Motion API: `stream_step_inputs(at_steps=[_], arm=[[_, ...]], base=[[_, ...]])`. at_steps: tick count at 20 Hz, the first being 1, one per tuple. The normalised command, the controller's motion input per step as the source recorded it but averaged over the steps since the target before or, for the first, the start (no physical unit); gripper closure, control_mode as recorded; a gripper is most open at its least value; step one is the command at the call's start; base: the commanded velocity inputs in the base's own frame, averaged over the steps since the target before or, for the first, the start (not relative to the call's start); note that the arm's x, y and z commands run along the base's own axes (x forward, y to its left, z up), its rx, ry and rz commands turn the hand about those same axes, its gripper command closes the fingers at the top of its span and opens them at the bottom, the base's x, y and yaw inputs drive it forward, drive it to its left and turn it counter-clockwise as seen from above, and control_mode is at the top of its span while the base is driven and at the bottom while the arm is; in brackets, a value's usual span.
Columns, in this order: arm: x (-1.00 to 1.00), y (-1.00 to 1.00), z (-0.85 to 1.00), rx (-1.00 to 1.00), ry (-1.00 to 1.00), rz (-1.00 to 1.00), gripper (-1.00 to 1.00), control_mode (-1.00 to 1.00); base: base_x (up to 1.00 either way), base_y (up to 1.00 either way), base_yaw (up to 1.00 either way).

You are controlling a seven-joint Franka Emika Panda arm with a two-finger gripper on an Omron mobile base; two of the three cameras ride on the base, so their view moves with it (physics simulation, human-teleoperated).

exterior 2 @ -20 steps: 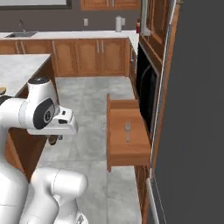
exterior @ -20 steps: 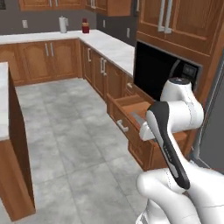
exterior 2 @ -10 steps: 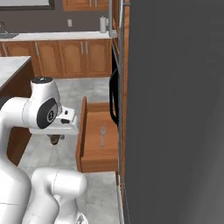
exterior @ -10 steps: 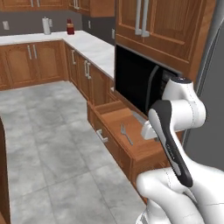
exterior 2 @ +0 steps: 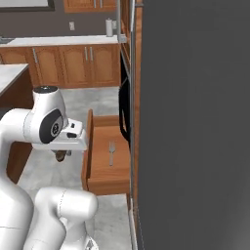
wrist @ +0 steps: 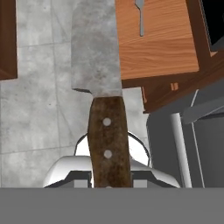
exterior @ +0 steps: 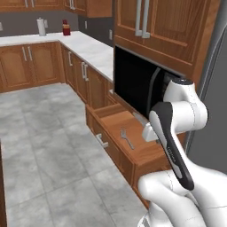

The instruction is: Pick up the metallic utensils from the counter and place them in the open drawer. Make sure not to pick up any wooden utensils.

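My gripper (wrist: 109, 181) is shut on the dark brown handle of the knife (wrist: 106, 127), and its silver blade points up the hand view over the grey floor. In the right base view the gripper (exterior 2: 61, 156) hangs under the hand, left of the open wooden drawer (exterior 2: 101, 168). A thin grey bent metal utensil (exterior 2: 111, 149) lies inside the drawer (exterior: 113, 117), also seen as the utensil (exterior: 127, 138) and the utensil (wrist: 141, 17). A corner of the marble counter (exterior 2: 10, 73) shows at far left. The wooden utensils are out of view.
A black oven front (exterior: 137, 84) sits just above the drawer. A tall dark panel (exterior 2: 195, 122) stands close on the right. White wall tops carry a paper towel roll (exterior: 41, 26). Grey tile floor (exterior: 44, 150) lies open to the left.
The whole picture has shifted, so the base has moved: the drawer and oven now sit nearer and more central. The knife stays in the gripper.
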Motion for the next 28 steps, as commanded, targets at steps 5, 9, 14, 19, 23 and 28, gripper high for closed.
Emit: stream_step_inputs(at_steps=[5,9,14,19,23,28], arm=[[0.0,0.0,0.0,0.0,0.0,0.0,1.0,1.0],[0.07,0.0,0.0,0.0,0.0,-0.02,1.0,-1.0],[0.48,0.05,-0.01,-0.01,0.0,-0.11,1.0,-1.0],[0.86,0.01,-0.38,-0.09,0.03,-0.07,1.0,-1.0],[0.82,0.06,-0.61,-0.14,0.04,0.0,1.0,-1.0],[0.75,0.07,-0.44,-0.04,0.01,0.01,1.0,-1.0]], base=[[0.07,0.0,-0.11],[0.09,0.0,-0.08],[0.0,0.0,0.0],[0.0,0.0,0.0],[0.0,0.0,0.0],[0.0,0.0,0.0]])
